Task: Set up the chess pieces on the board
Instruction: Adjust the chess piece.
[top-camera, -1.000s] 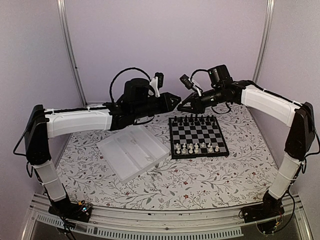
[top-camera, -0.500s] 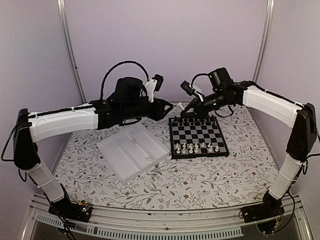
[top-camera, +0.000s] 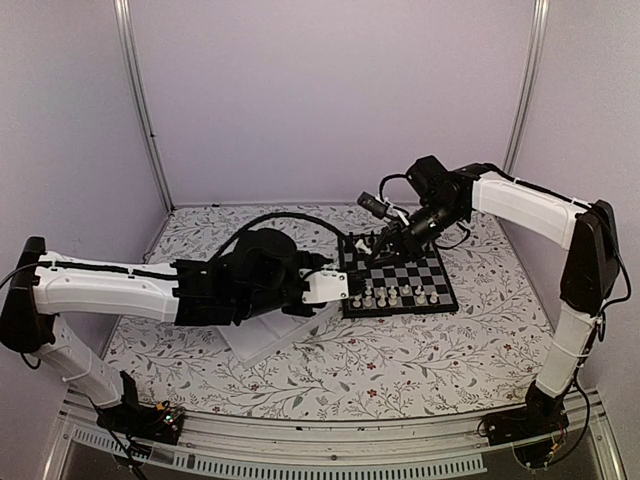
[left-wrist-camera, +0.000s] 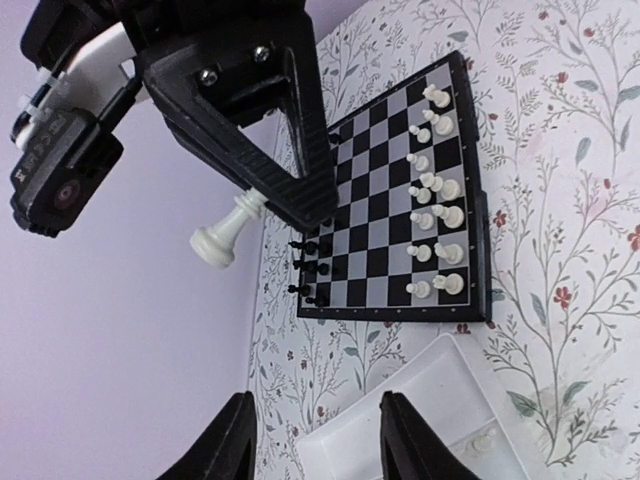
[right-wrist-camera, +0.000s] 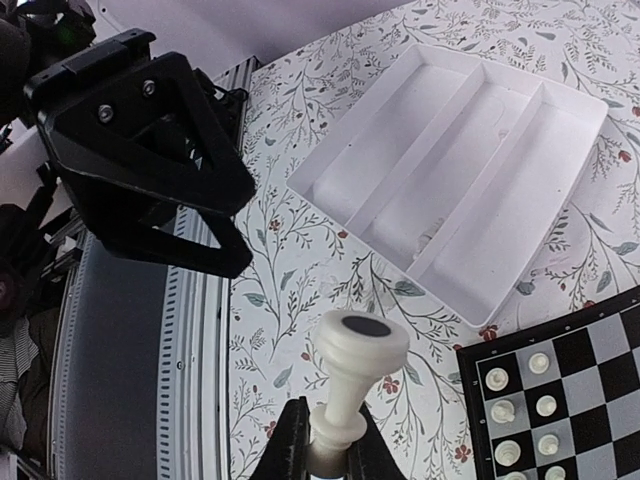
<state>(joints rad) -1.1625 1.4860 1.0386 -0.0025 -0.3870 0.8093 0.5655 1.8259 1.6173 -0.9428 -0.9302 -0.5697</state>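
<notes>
The board lies right of centre, with black chessmen on its far rows and white chess pieces on its near rows. My right gripper hovers over the board's far left corner. It is shut on a white chess piece, held head-first with the base pointing out, which also shows in the left wrist view. My left gripper is well above the table at the board's left edge, open and empty. One white piece lies in the tray.
The white compartmented tray lies left of the board, largely under my left arm; it also shows in the right wrist view. The floral tablecloth covers the table. Purple walls stand behind and at both sides.
My left arm has dropped from high behind the tray to somewhat lower, well above it, its gripper reaching the board's left edge. My right gripper has come down and slightly left, now holding the white piece.
</notes>
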